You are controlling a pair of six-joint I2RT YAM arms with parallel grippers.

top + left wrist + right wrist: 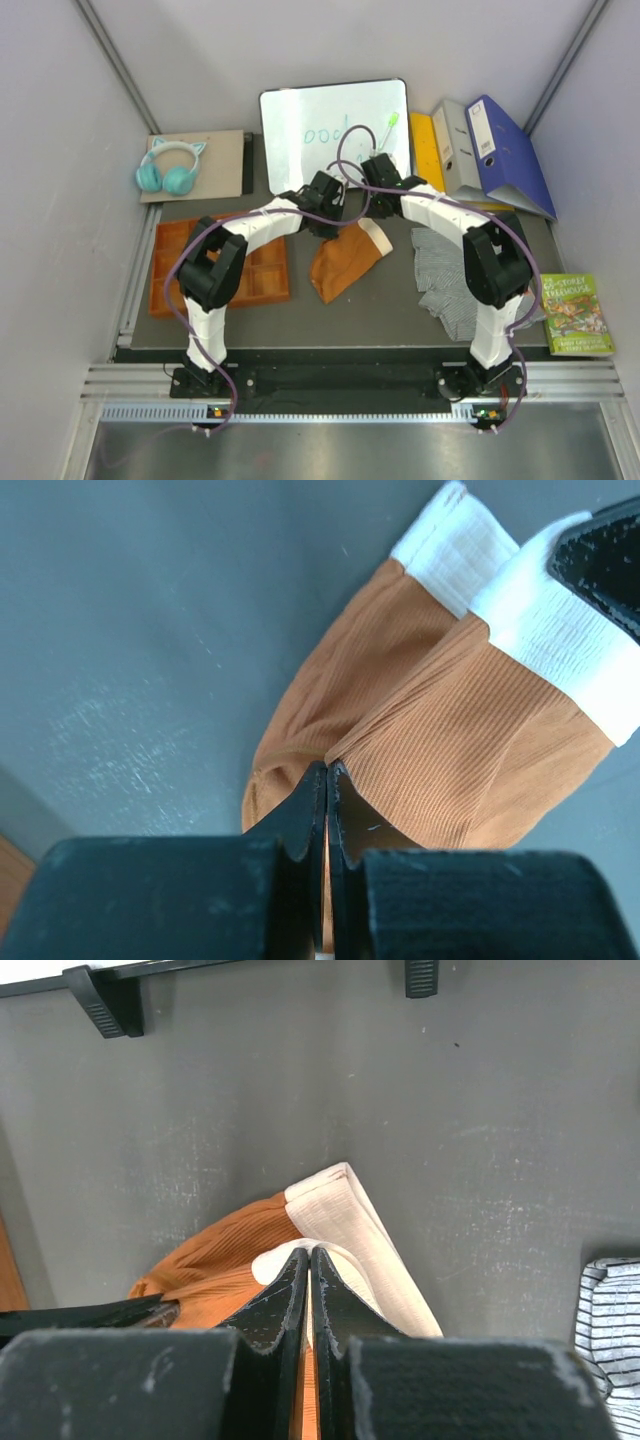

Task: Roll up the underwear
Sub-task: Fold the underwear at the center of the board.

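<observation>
Surface point(400, 315): grey and smooth-looking. My guess is the cloth slides on it instead of rolling if I just push.

Striped boxer shorts point(445, 275): a crumpled heap on the right side of the surface, not rolled, with neither claw on them. In the top view my right arm's elbow sits over them. Risk: a wide swing of that arm snags or drags the heap and bunches it worse.

Rust-orange briefs point(345, 258): mid-surface between my arms, doubled over lengthwise and not rolled yet. The cream waistband point(545, 630) is at the far-right end. In the left wrist view the two waistband halves are offset, not stacked. Risk: a roll started from this fold probably comes out skewed or cone-shaped and falls loose.

Left claw point(327, 770): closed tight, with the tips at the edge of the top orange layer. I cannot tell whether any cloth is actually caught.

Right claw point(308, 1252): also closed tight, with the tips at the waistband. Same doubt about whether it has cloth.

Risks for the claws:
- If either bite is thin or empty, a lift pulls free and the flap flops back open.
- If both hold and I move them unevenly, the briefs stretch or twist.
- The claws are near each other, and a right finger shows in the corner of the left wrist view, so a careless move could knock them together.
</observation>
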